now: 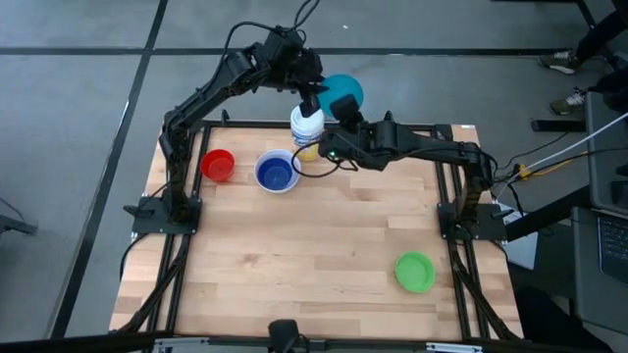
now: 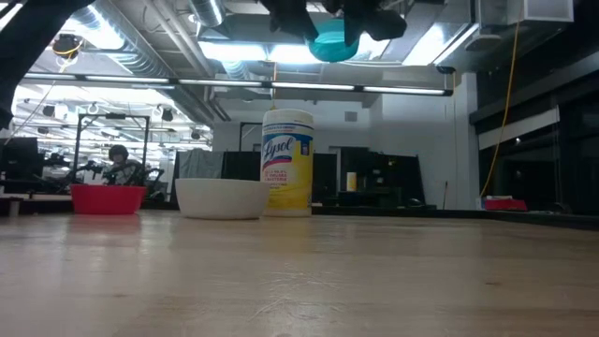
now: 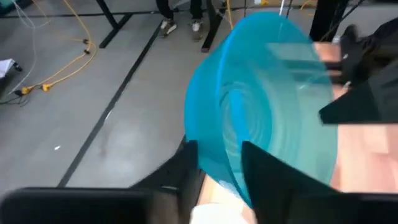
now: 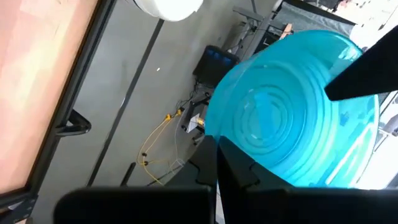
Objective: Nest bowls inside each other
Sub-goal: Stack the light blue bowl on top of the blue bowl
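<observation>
- High view: both arms meet at the table's 12 o'clock edge, and the teal-blue bowl (image 1: 345,92) hangs in the air between them, just past the table's far rim.
- Left wrist view: the left gripper (image 3: 219,163) is closing on the teal-blue bowl's rim (image 3: 261,106), one dark finger on each side of the wall.
- Right wrist view: the right gripper (image 4: 217,163) has its fingers pressed together on the same bowl's rim (image 4: 292,118), seen here from the open side.
- Low view: only here does the bowl (image 2: 330,44) show lifted high above the Lysol canister (image 2: 286,162); the white bowl (image 2: 221,197) sits just beside the canister at its 9 o'clock.
- High view again: that white bowl (image 1: 277,173) has the dark blue bowl (image 1: 276,175) nested in it, hidden from the low camera.
- The red bowl (image 1: 217,165) sits at the white bowl's 9 o'clock.
- The green bowl (image 1: 415,272) lies well apart at the table's 4 o'clock, visible only from above.
</observation>
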